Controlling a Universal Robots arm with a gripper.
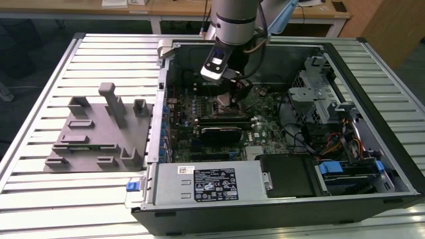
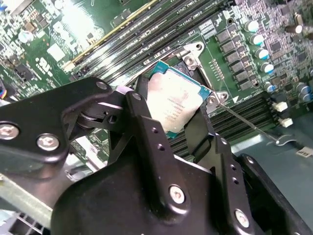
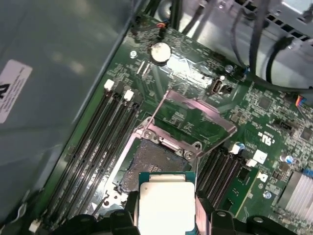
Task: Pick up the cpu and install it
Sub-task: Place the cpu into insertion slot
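Pinching the cpu [image 2: 176, 105] by opposite edges between the end effector [image 2: 173, 95] fingers [image 2: 146, 120]. Hanging close over the open socket [image 3: 152, 164], its hinged frame [image 3: 195, 115] lifted, on the green motherboard [image 3: 254, 127] inside the computer case [image 1: 279, 216] lying on the slatted table [image 1: 99, 59].
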